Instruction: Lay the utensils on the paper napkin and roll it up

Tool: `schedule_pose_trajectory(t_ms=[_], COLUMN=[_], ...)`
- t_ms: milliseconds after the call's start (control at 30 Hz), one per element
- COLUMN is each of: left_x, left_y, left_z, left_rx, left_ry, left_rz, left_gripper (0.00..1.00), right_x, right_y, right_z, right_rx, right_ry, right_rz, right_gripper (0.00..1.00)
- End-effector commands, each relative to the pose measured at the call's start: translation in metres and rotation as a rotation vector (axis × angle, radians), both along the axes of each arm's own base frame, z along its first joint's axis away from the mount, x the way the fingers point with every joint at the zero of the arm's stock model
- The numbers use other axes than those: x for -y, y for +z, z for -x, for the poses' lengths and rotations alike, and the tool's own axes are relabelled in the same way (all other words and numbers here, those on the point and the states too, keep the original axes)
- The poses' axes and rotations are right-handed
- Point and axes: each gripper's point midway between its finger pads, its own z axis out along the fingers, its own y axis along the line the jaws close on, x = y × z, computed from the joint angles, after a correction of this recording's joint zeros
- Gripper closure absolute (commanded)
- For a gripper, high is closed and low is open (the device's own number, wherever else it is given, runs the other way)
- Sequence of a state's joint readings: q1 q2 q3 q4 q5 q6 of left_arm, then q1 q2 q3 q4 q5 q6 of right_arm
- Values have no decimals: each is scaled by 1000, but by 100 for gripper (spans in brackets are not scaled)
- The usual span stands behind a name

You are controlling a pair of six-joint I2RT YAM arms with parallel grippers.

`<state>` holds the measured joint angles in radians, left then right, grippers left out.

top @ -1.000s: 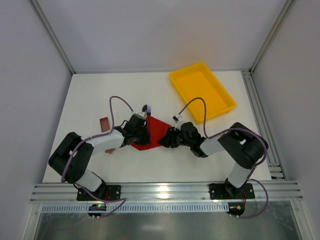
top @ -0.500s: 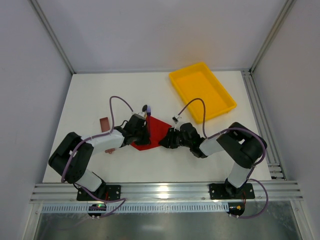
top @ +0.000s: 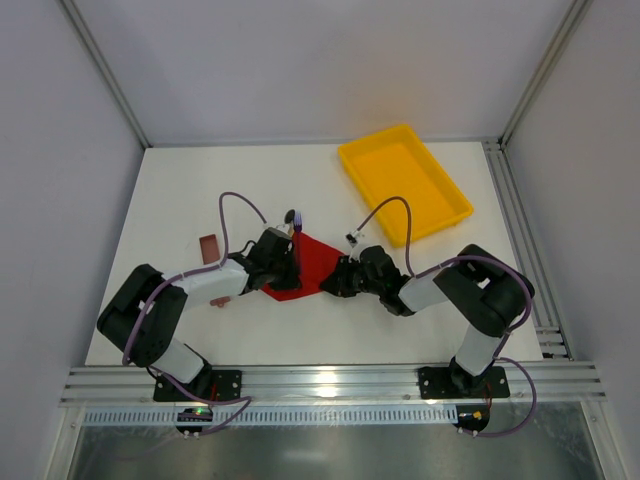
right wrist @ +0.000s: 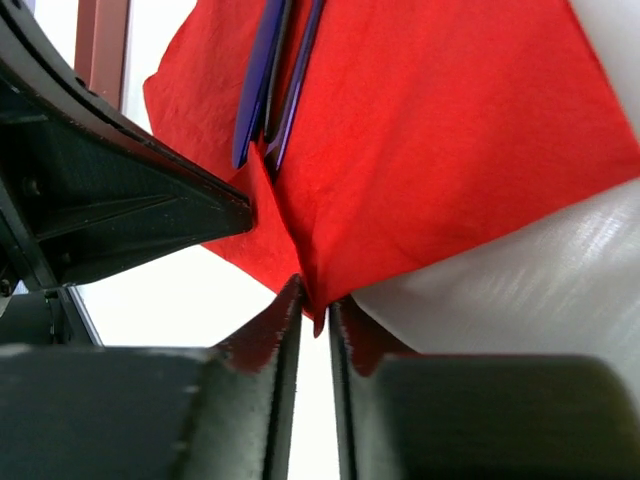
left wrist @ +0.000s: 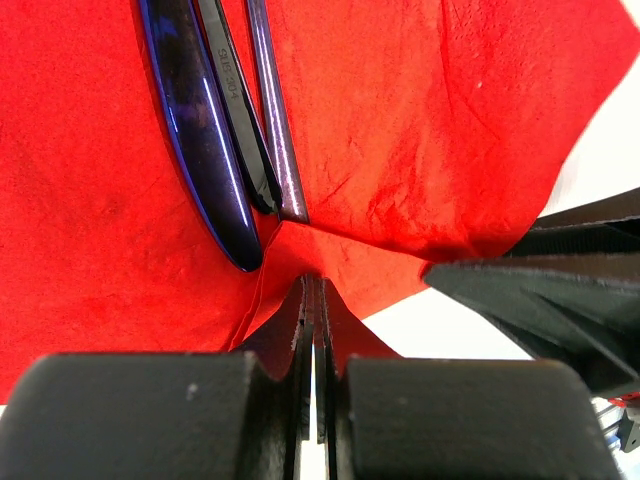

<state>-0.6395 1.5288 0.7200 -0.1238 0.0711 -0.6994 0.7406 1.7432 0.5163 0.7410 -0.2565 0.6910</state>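
Observation:
The red paper napkin (top: 308, 262) lies between my two grippers on the white table. On its left half the utensils (left wrist: 225, 120) lie side by side, one dark blue-purple, one black; the same utensils (right wrist: 275, 80) run up the napkin (right wrist: 420, 150) in the right wrist view. My left gripper (left wrist: 318, 288) is shut on the near edge of the napkin (left wrist: 420, 130), which is pulled up into a ridge. My right gripper (right wrist: 316, 298) has a narrow gap between its fingers, with a folded corner of the napkin poking into it.
A yellow tray (top: 405, 185) stands at the back right. A small brownish-red block (top: 209, 247) lies partly under the left forearm, and the block (right wrist: 102, 40) also shows in the right wrist view. The two grippers are close together, facing each other across the napkin.
The right gripper's fingers have drawn closer together around the napkin's corner. Both arms and the napkin have hardly moved.

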Motion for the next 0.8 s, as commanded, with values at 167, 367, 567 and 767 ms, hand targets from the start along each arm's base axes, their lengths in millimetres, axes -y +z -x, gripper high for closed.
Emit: schedule_pose_trajectory(t_ms=[167,367,567,767], left_x=[8,9,9,10], left_y=[5,5,5,3], left_z=[-8,-9,-9,-9], left_rx=[25,25,24,20], left_ry=[4,5,3,2], left_rz=[27,31,28,31], left_gripper=[100,100,100,100], right_x=[-10,-13,-7,-12], right_y=[22,23,28,35], right_z=[-16,-15,-22,-22], right_rx=[85,127,137,127], right_ry=[-40,-53,-117,-107], right_rz=[69,187,218,204], right_gripper=[96,96,95,89])
